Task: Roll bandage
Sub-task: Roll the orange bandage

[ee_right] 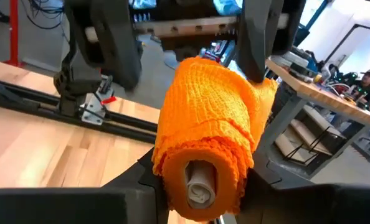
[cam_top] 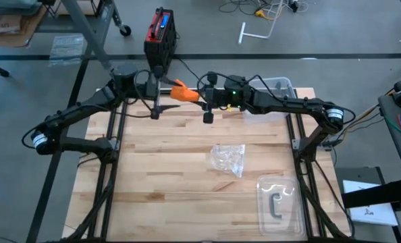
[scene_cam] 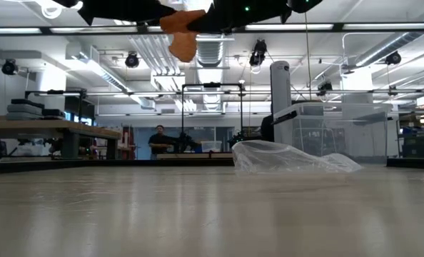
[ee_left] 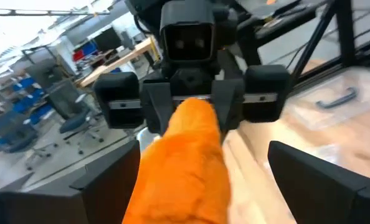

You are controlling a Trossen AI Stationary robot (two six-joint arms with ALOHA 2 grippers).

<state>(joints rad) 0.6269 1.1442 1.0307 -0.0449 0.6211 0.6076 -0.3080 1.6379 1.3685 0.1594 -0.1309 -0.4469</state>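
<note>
Wooden surface (cam_top: 187,169), arms raised above: bandage (ee_right: 203,137) roll clamped in right jaws (cam_top: 199,96); left jaws (cam_top: 161,86) released wide, to be re-closed squarely before turning.

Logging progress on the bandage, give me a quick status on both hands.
Right hand shut on the bandage, rolled, held high over the table's far edge. Left hand open, fingers either side of the roll. Nothing gripped by them.
</note>
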